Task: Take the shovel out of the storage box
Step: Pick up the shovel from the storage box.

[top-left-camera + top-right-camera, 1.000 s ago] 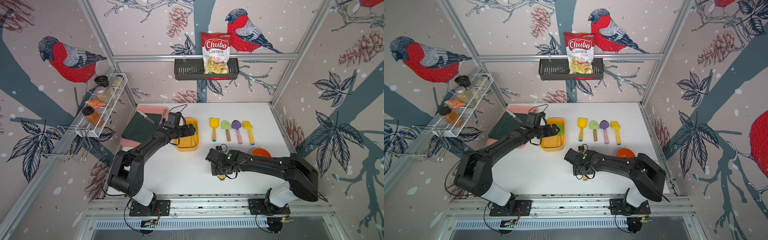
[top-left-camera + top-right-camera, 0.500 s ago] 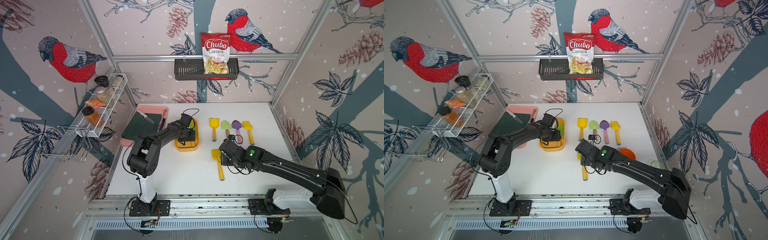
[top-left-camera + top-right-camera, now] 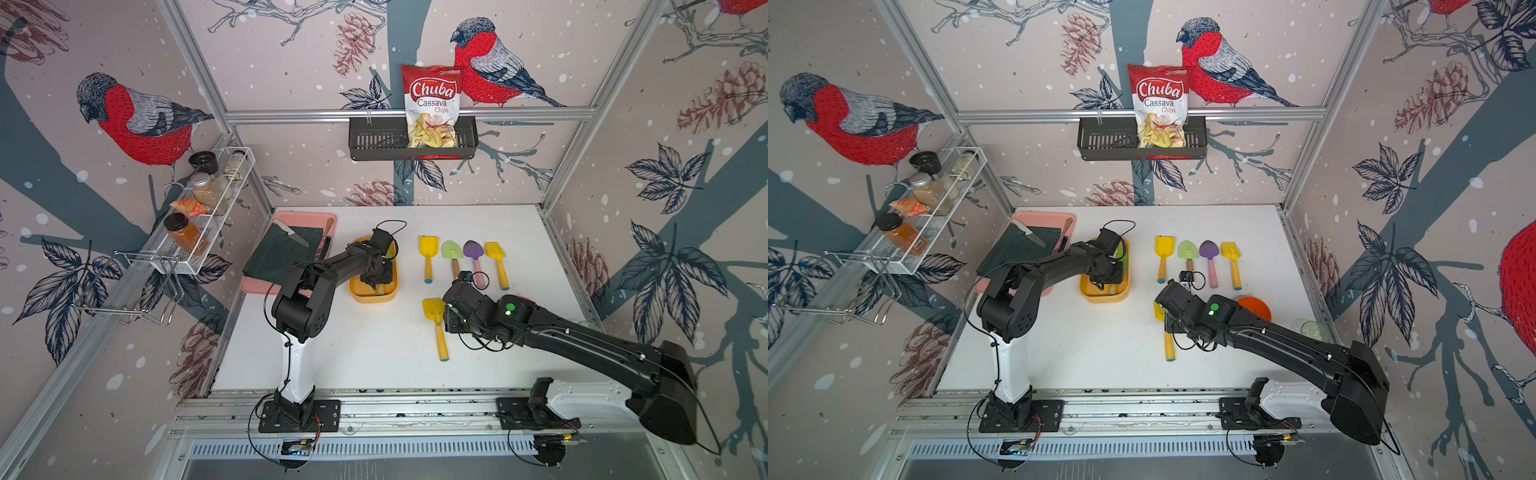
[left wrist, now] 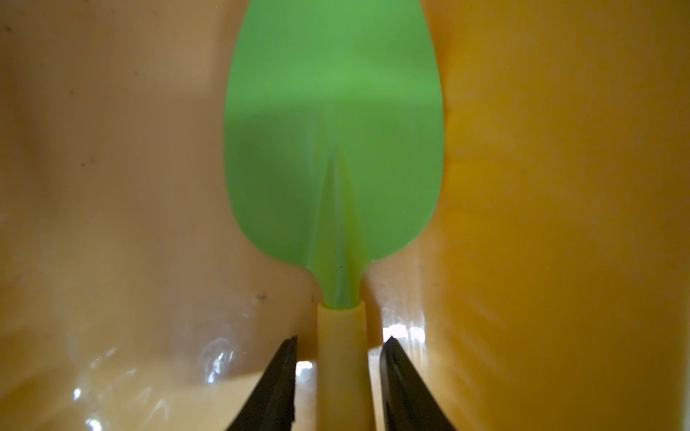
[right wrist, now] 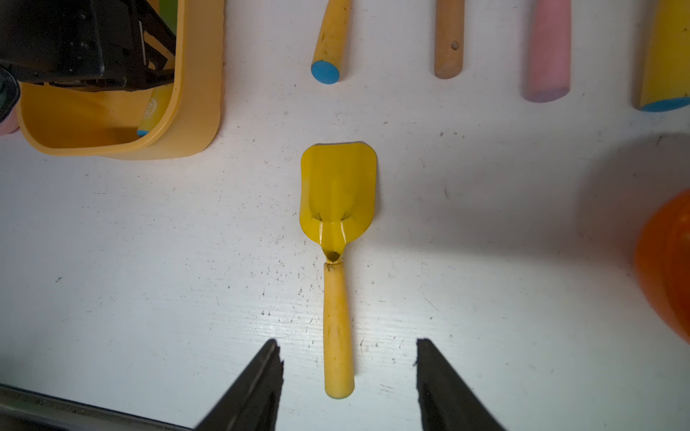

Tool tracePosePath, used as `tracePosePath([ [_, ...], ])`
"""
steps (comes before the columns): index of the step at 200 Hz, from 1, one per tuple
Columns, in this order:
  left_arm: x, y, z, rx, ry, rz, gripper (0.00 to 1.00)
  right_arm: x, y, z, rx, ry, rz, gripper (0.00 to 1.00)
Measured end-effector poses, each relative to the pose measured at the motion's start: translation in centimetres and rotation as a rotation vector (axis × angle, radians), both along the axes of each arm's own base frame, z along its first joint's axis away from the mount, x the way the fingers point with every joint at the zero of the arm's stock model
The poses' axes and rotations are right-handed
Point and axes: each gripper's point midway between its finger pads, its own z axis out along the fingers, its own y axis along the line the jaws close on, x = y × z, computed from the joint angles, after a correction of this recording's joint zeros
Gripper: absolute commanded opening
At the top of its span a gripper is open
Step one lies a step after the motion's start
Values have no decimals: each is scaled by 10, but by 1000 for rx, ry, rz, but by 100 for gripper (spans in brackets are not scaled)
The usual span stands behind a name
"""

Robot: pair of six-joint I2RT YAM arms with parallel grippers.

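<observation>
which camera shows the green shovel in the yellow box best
The left wrist view: the green plastic shovel with the yellow handle fills the frame, blade and neck clear. In both top views only a green sliver shows beside the left arm. The right wrist view catches its handle end inside the yellow-orange plastic storage box.

Bullfinch-and-pinecone wallpaper (image 3: 291, 62) is covering the walls (image 3: 665, 124), with aluminium rails (image 3: 519, 111) running along them. A black basket (image 3: 365, 141) and a wire rack (image 3: 178, 259) are hanging above the white tabletop (image 3: 365, 353) in soft light.
</observation>
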Motion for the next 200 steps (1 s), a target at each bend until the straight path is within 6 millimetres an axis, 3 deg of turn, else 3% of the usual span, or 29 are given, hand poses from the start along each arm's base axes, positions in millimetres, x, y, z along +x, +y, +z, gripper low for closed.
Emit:
tracePosePath([
  [12, 1, 1, -1, 7, -2, 2, 28, 0, 0, 1, 2, -4, 9, 60],
  [23, 3, 1, -2, 14, -7, 4, 16, 1, 2, 1, 13, -9, 8, 60],
  [50, 5, 0, -1, 10, -20, -1, 11, 4, 6, 3, 35, -16, 12, 60],
  [74, 2, -1, 3, -8, -20, -3, 0, 8, 12, 4, 60, -10, 30, 61],
  [96, -2, -5, 14, -60, -17, -9, 0, 17, 23, 16, 114, -27, 49, 61],
  [130, -2, -5, 60, -215, -110, 7, 0, 36, 31, 35, 212, -50, 68, 61],
  [171, 5, 2, 122, -578, -236, 72, 0, 59, 61, 85, 378, -126, 174, 63],
  [200, 2, -7, 169, -851, -320, 41, 0, 76, 80, 87, 474, -108, 257, 63],
])
